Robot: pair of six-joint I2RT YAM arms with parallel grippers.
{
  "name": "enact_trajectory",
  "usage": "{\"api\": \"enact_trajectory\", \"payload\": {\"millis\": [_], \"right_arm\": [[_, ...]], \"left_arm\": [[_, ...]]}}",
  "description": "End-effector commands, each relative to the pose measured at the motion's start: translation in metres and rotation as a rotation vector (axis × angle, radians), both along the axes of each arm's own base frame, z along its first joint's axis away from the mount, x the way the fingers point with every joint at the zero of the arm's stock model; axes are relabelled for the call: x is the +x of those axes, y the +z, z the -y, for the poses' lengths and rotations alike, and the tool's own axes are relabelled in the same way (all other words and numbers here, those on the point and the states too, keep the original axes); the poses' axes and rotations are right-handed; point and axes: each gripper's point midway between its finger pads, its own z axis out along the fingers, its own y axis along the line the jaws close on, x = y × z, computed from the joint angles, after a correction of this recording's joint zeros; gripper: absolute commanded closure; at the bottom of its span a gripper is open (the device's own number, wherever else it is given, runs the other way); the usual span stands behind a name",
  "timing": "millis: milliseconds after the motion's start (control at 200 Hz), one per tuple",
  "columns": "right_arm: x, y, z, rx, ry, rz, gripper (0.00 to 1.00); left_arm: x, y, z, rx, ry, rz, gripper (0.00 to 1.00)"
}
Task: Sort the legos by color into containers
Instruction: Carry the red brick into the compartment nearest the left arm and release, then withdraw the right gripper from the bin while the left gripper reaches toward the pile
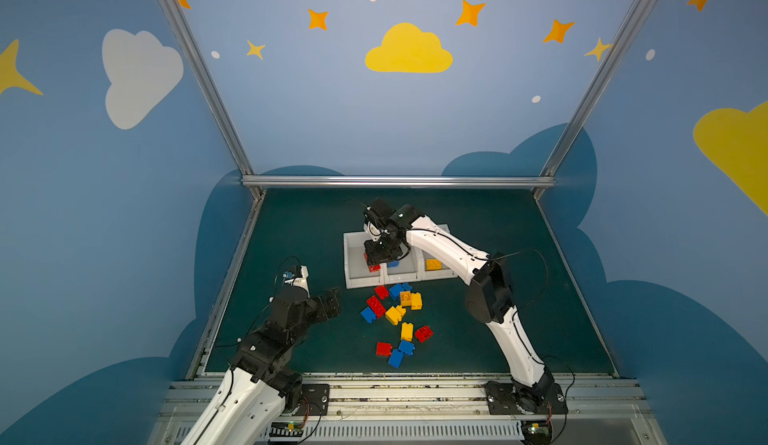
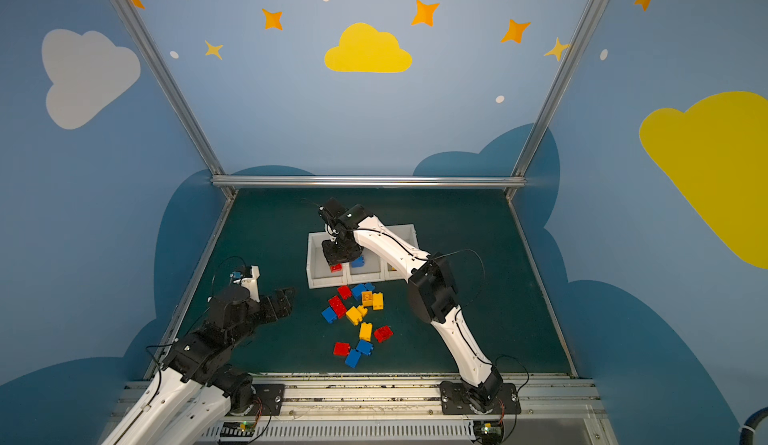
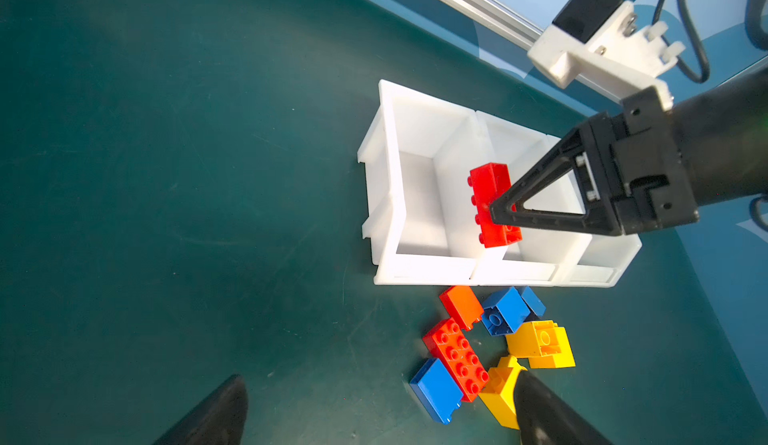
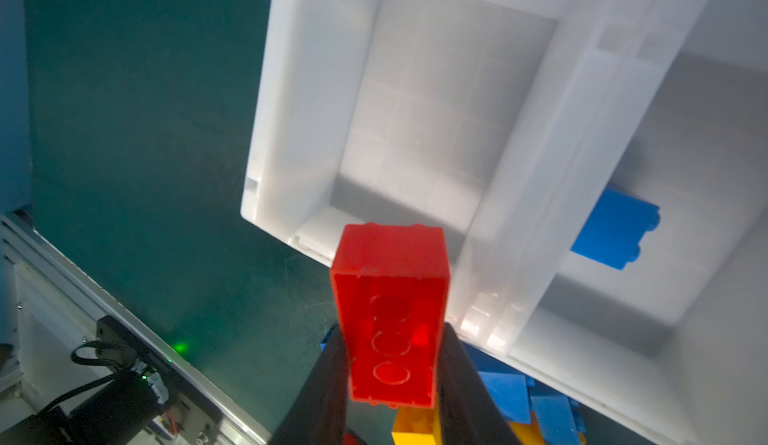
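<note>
Step in hand: release of the red brick (image 4: 388,256) into the left-hand bin (image 4: 286,90), first of three white bins in a row.
Right tool (image 4: 395,339): closed narrow on the red brick, one finger on each long side, hollow underside facing the wrist camera.
Brick position: in the air, low over the front part of the left-hand bin and close to the wall shared with the middle bin (image 1: 401,274); apparently not yet resting on the bin floor.
Bin contents: nothing to see inside the left-hand bin; blue brick (image 4: 615,235) in the middle bin; yellow brick (image 1: 433,264) in the right-hand bin (image 1: 438,274).
Doing it well: shift a touch away from the shared wall, toward the middle of the bin; lower close to the floor; part the fingers evenly; lift straight up afterwards.
Risk: probably a bounce off the dividing wall, or a tip over into the blue side, if let go from this spot.
Left tool (image 1: 334,301): spread wide, holding nothing, just left of the loose pile (image 1: 397,314) on the worktop (image 1: 291,235), well apart from the bins.
Coordination: best to hold the left tool back from the bins until the right arm clears them.
Remaining: most of the sorting, judging by the many red, blue and yellow bricks in the loose pile.
</note>
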Motion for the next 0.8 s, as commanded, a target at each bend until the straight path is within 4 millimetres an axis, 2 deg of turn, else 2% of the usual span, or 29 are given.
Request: {"api": "enact_trajectory", "payload": {"millis": [0, 95, 225, 516, 646, 796], "right_arm": [[0.002, 0.011, -0.002, 0.028, -0.009, -0.004, 0.55], [0.002, 0.013, -0.003, 0.033, -0.006, 0.003, 0.49], [0.002, 0.018, -0.001, 0.034, -0.005, 0.011, 0.47], [-0.003, 0.053, 0.014, 0.048, -0.009, 0.067, 0.46], [-0.008, 0.072, 0.03, 0.053, -0.003, 0.099, 0.45], [-0.016, 0.082, 0.066, 0.015, -0.034, 0.128, 0.45]], "left_arm": [[0.001, -0.003, 0.003, -0.003, -0.016, 0.0, 0.01], [0.001, -0.003, 0.003, -0.006, -0.02, -0.001, 0.01], [0.0, -0.004, 0.006, -0.01, -0.034, -0.003, 0.01], [0.0, -0.003, 0.018, -0.02, -0.109, 0.004, 0.05], [0.001, -0.003, 0.024, -0.011, -0.153, -0.001, 0.05], [0.001, -0.007, 0.032, -0.016, -0.194, -0.019, 0.08]]}}
